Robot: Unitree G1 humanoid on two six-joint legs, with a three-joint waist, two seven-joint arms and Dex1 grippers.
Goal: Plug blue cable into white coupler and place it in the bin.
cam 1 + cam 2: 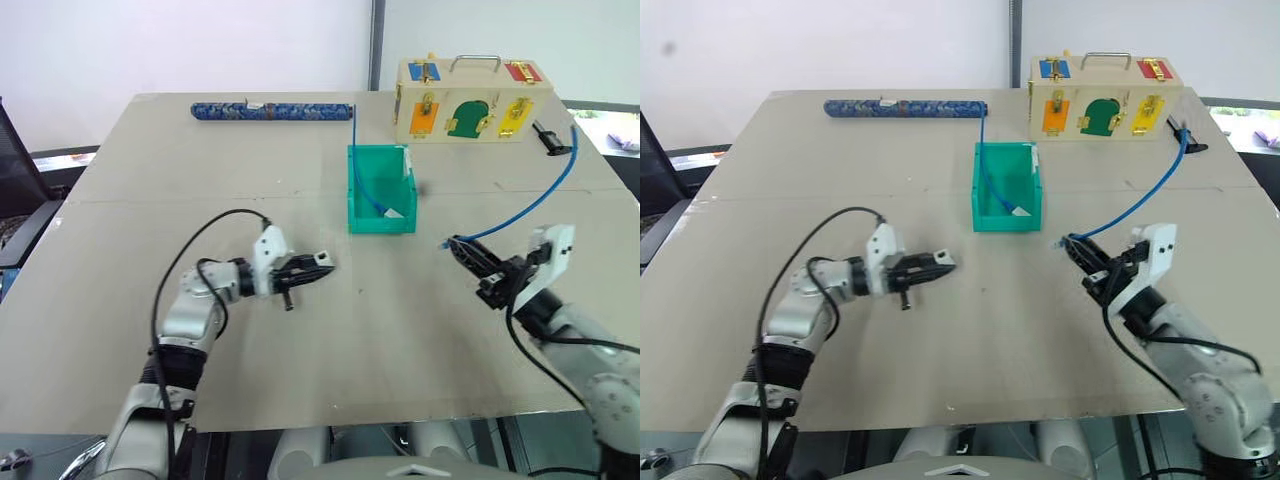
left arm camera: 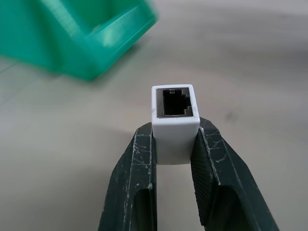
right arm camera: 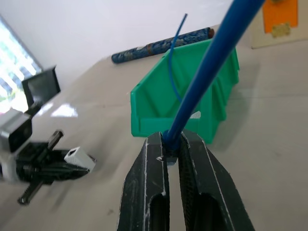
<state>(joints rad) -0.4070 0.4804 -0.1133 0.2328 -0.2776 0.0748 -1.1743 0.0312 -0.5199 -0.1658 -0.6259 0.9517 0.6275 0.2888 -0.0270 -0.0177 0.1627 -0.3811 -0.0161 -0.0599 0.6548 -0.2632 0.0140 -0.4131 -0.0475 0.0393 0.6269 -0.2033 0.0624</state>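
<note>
Both pickups look done, mating not yet. Left gripper (image 1: pixel 322 262) is clamped on the white coupler (image 2: pixel 174 121), pinched by its sides between the two fingers (image 2: pixel 139 168), socket hole facing up toward the wrist camera and unobstructed. It hangs above the surface (image 1: pixel 380 330), in front of the bin (image 1: pixel 381 190) and to its left

Right gripper (image 3: pixel 169 150) is closed tight on the blue cable (image 1: pixel 530 212) right near one end; the cord runs up and away behind it toward the cream latch box (image 1: pixel 470 98) at the back right. Plug tip itself is hidden between the fingers, so can't tell its orientation

Coupler and cable end are well apart, gripper tips roughly facing each other across the gap in front of the bin. Nothing is plugged in

Bin sits mid-surface; there's already another blue cord with a white piece in it, running out over the back wall toward a patterned roll (image 1: pixel 272 111) at the far edge. That's not our pair

Remaining, as I judge it: close the gap, line plug up with socket, push in, then drop the joined assembly in the bin. Alignment is the risk, given the hidden plug
</note>
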